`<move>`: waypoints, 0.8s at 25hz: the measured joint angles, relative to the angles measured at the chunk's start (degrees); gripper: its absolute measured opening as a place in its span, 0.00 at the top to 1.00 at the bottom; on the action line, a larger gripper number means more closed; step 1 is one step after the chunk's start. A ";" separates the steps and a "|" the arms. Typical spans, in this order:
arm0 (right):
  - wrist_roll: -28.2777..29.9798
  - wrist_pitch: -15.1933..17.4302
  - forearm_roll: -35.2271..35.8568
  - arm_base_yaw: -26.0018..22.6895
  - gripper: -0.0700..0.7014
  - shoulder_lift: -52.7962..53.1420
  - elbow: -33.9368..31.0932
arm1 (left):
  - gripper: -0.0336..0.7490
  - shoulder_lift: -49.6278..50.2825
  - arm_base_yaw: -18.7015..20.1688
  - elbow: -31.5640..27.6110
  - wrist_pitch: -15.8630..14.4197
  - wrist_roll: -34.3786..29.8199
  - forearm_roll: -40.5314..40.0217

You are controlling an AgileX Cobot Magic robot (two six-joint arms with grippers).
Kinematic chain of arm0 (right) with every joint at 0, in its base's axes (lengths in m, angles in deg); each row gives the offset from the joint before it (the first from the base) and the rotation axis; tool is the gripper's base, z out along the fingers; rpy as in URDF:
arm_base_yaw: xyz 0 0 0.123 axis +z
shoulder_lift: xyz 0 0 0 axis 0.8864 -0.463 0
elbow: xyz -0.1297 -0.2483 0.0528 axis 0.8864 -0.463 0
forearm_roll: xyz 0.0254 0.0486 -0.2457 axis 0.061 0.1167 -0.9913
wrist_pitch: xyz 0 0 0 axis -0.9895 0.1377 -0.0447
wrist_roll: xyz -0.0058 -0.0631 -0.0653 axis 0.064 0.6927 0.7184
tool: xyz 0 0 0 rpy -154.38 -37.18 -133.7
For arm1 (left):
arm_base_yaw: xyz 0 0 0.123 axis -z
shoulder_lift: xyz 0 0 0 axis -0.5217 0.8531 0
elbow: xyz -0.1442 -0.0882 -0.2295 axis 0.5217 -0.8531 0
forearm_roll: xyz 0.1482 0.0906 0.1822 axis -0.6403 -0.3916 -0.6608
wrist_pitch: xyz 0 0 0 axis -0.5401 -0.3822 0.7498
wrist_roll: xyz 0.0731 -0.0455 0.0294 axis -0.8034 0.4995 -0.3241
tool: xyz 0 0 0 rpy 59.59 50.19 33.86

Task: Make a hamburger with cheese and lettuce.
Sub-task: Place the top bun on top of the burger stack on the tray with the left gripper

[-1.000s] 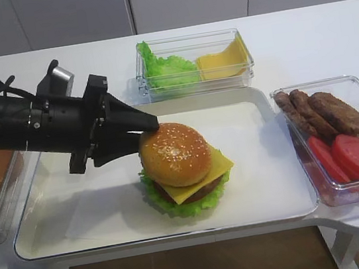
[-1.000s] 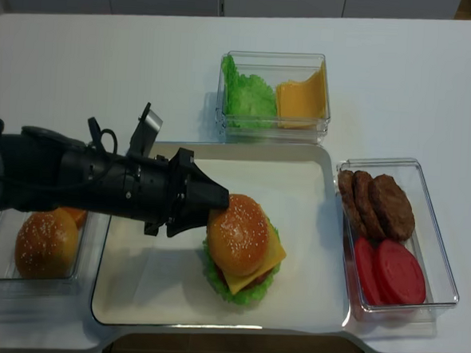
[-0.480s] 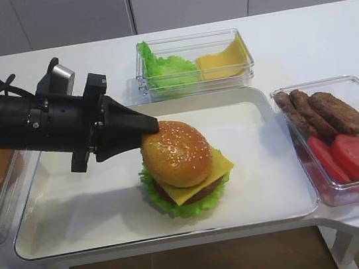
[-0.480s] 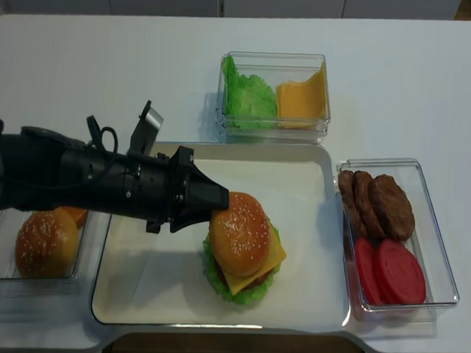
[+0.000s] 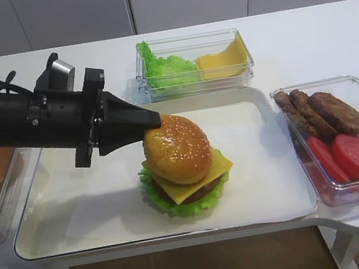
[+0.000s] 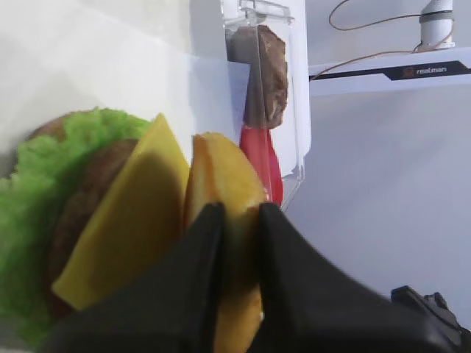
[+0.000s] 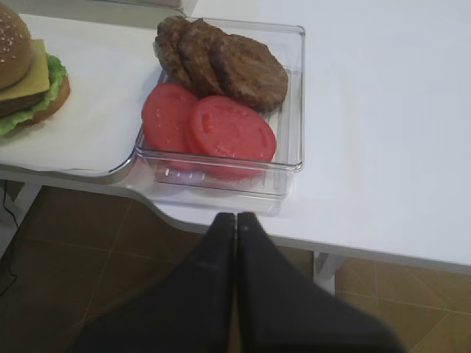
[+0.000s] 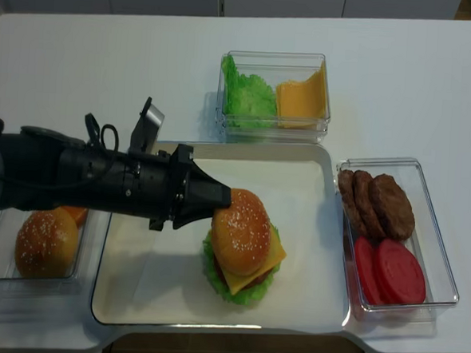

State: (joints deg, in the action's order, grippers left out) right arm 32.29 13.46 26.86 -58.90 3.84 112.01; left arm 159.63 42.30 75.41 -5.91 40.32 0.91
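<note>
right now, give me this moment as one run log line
left hand: shut on top bun edge | right hand: shut, empty | hamburger: stacked on tray, cheese and lettuce showing

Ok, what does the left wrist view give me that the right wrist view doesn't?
Of the two, only the left wrist view shows the left gripper, its fingers closed on the edge of the sesame bun, the bun tilted up off the cheese.

Of the two, only the right wrist view shows the right gripper, shut, hanging off the table's edge over the floor, and the tomato slices seen from above.

Both show the hamburger with its lettuce, and the clear container of patties.
</note>
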 joint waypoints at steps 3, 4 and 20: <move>0.00 0.00 0.00 0.00 0.91 0.00 0.00 | 0.84 0.00 0.00 0.00 -0.72 -1.31 1.79; 0.00 0.00 0.00 0.00 0.91 0.00 0.00 | 0.84 0.00 0.00 0.00 -0.85 -1.41 2.02; 0.00 0.00 0.00 0.00 0.91 0.00 0.00 | 0.86 0.00 0.00 0.00 -2.23 -2.15 5.11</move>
State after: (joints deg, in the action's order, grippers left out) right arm 32.29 13.46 26.86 -58.90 3.84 112.01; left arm 159.63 42.30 75.41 -8.15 38.17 6.02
